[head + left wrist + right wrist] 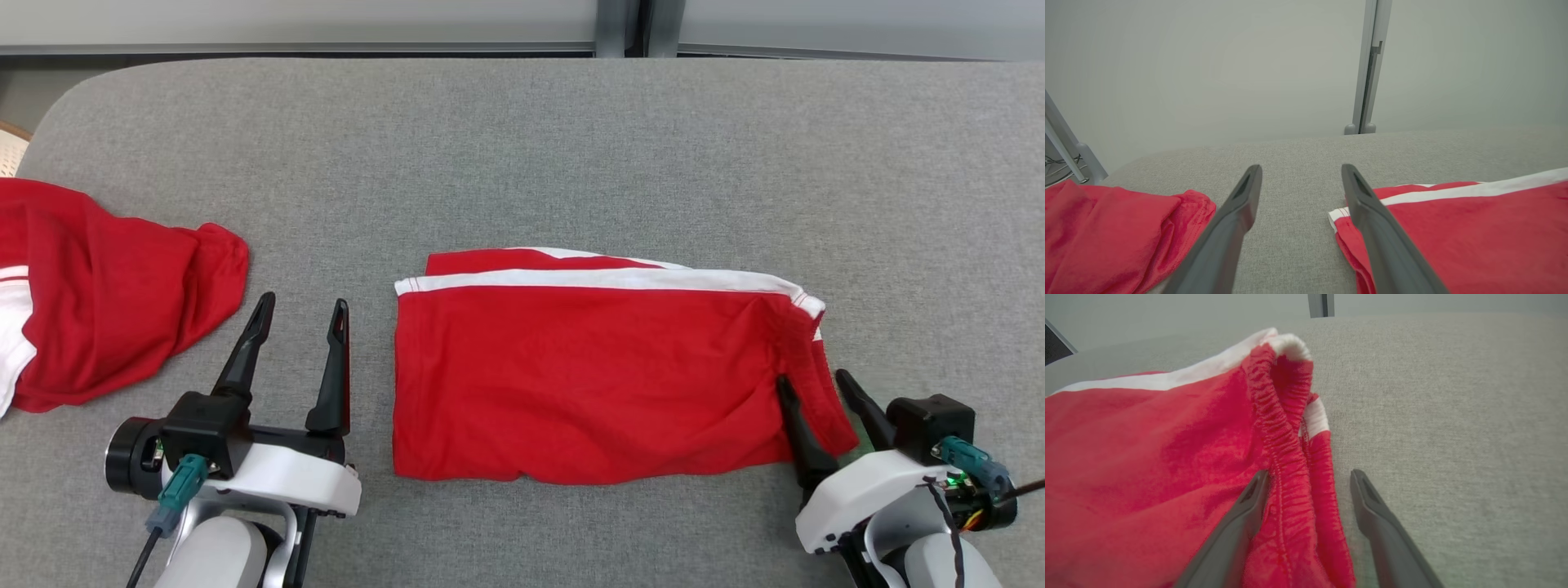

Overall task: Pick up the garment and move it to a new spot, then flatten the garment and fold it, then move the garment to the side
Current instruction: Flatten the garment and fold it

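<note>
Red shorts (588, 376) are lying folded flat on the gray desk (522, 147), right between the two sets of jaws. The left jaws are spread wide over bare desk, with the inner finger (333, 367) just beside the shorts' left edge. The right jaws are wide too, not clamped on anything, and the bunched elastic waistband (1286, 465) runs up between them. Another red garment (106, 310) sits crumpled on the outer side of the left jaws.

Bright, even light fills all three views, leaving only faint shadows. Both wrist views bow at the edges, backgrounds soft.
</note>
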Motion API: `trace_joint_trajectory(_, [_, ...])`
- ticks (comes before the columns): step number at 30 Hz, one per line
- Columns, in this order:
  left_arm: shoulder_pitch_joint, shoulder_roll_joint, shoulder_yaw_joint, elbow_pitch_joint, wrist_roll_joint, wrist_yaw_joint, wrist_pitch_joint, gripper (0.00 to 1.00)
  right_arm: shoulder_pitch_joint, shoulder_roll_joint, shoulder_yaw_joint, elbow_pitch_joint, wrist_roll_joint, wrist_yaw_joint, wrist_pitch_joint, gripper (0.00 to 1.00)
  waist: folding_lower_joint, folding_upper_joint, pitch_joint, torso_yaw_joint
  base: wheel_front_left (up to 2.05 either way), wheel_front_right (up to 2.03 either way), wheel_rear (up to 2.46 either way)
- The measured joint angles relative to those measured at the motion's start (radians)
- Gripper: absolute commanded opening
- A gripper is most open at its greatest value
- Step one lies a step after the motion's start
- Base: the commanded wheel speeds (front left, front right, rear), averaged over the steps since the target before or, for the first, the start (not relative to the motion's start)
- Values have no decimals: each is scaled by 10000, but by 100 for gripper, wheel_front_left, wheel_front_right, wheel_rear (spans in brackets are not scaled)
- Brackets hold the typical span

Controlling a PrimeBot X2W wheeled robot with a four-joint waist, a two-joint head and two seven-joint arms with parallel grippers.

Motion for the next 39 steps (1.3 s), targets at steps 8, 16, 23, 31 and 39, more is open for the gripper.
trace_joint_trajectory(8, [-92, -23, -12, 52, 0, -12, -92, 100, -430, 82, 345, 800, 648, 12, -205, 0, 0, 0, 92, -6, 0, 0, 0])
trace_joint_trajectory(16, [-94, 2, -8, 69, -4, -6, -132, 100, -431, -203, 424, 851, 1231, 15, -355, 0, 0, 0, 60, -137, 0, 0, 0])
trace_joint_trajectory(23, [-93, 42, -13, 54, -25, 21, -132, 100, -58, -738, -198, 817, 1569, 15, -408, 0, 0, 0, -11, -228, 0, 0, 0])
trace_joint_trajectory(31, [-83, 100, -10, 13, -98, 90, -86, 100, 330, -913, -815, 336, 1774, 12, -142, 0, 0, 0, -150, -377, 0, 0, 0])
trace_joint_trajectory(39, [-66, 184, -35, -27, -113, 136, 2, 100, 218, -589, -88, -1294, 2936, -2, 1035, 0, 0, 0, -333, -562, 0, 0, 0])
